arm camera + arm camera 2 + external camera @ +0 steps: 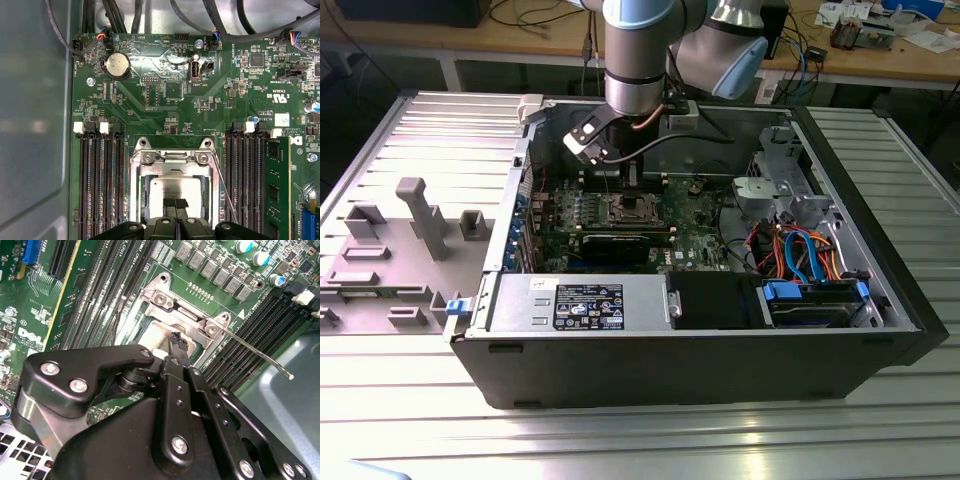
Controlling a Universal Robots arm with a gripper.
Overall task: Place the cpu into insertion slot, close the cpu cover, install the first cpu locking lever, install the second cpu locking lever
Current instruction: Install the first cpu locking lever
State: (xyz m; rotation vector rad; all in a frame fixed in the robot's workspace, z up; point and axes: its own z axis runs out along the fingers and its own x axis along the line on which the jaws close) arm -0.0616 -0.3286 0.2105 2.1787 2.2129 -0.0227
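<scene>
Closest to the lens in both wrist views, the gripper (175, 204) is hanging nose-down over the middle of the motherboard (165, 100), its black body taking up the near part of each picture. Its fingers (170, 205) are pressing together, tip against tip, with nothing showing between them. The cpu (175, 186) is sitting in the insertion slot (632, 208), silvery top up, right under those tips; whether they are touching the metal or hovering just above it, I cannot tell. The cpu cover (172, 169) seems to be lying flat around the chip, its window framing the silver square, so by my reading the first two steps are looking done. The slot is lying between two banks of long black memory slots (100, 185), well in from the board's edges. What matters is the thin wire lever (255, 352). It is running along one side of the slot from the corner by the cover's screwed end. Its long axis is slanting away from the frame, so the free end is poking out over the neighbouring memory slots rather than lying tucked against the rim. It is standing just beside the fingers, not beneath them. In the exterior view the arm is reaching down into the open computer case (620, 360), which is resting mid-tabletop (420, 420)
</scene>
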